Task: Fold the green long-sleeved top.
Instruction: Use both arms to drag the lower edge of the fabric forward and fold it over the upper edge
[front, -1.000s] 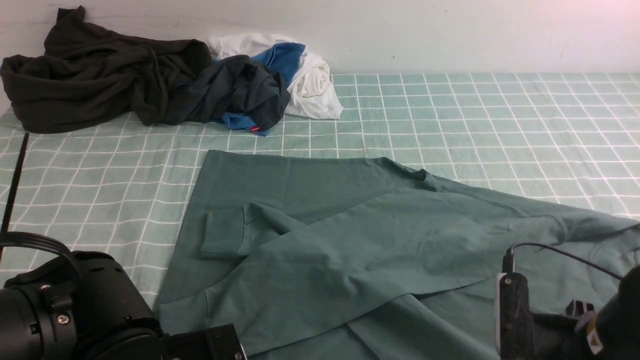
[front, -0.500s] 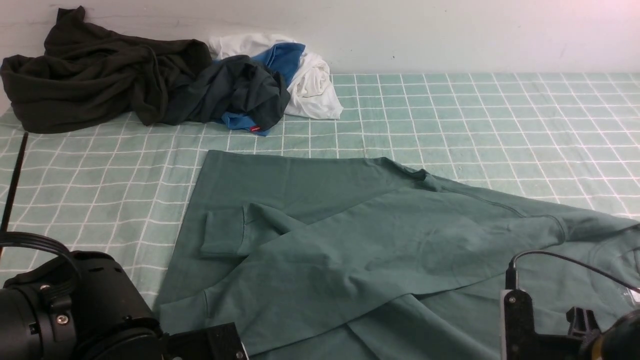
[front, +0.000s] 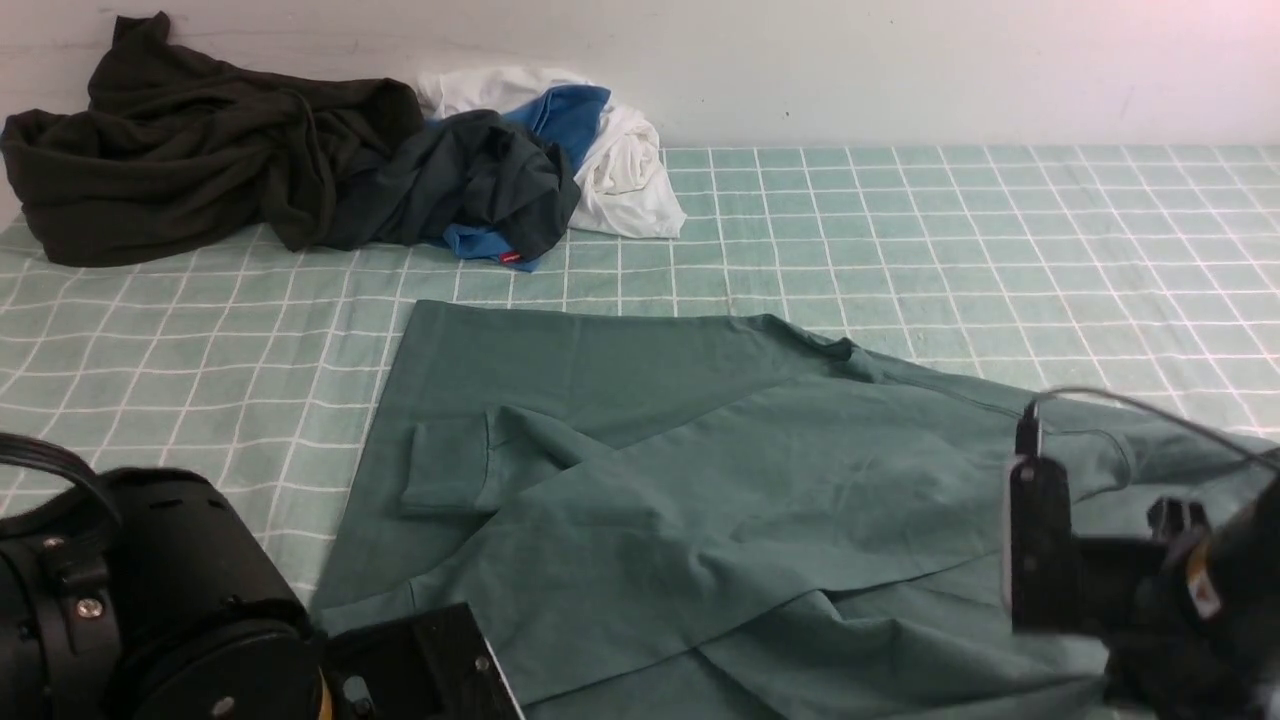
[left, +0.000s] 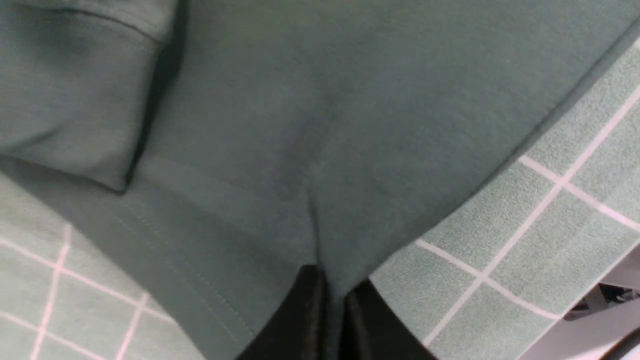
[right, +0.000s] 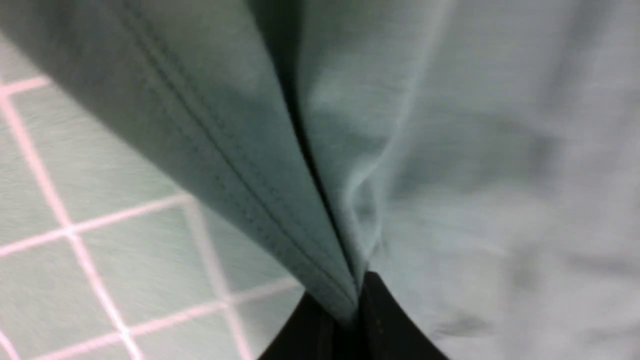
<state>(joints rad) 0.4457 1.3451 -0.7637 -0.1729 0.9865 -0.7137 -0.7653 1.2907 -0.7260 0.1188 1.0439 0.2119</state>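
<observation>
The green long-sleeved top (front: 700, 480) lies spread on the checked cloth, one cuffed sleeve (front: 445, 465) folded across its body. My left arm (front: 150, 600) is at its near left corner and my right arm (front: 1100, 580) at its near right side; the fingertips of the left one are hidden in the front view. In the left wrist view my left gripper (left: 334, 295) is shut on the top's edge (left: 300, 125) near the hem. In the right wrist view my right gripper (right: 345, 310) is shut on a stitched edge of the top (right: 250, 125), which hangs lifted off the cloth.
At the back left a blackish-olive garment (front: 180, 150), a charcoal garment with blue lining (front: 480, 180) and a white garment (front: 625, 170) are heaped against the wall. The green checked cloth (front: 900, 230) covers the table.
My right gripper has closed on the top's edge and the right arm has risen with it, wrinkling the fabric nearby. The left arm has shifted slightly, still gripping.
</observation>
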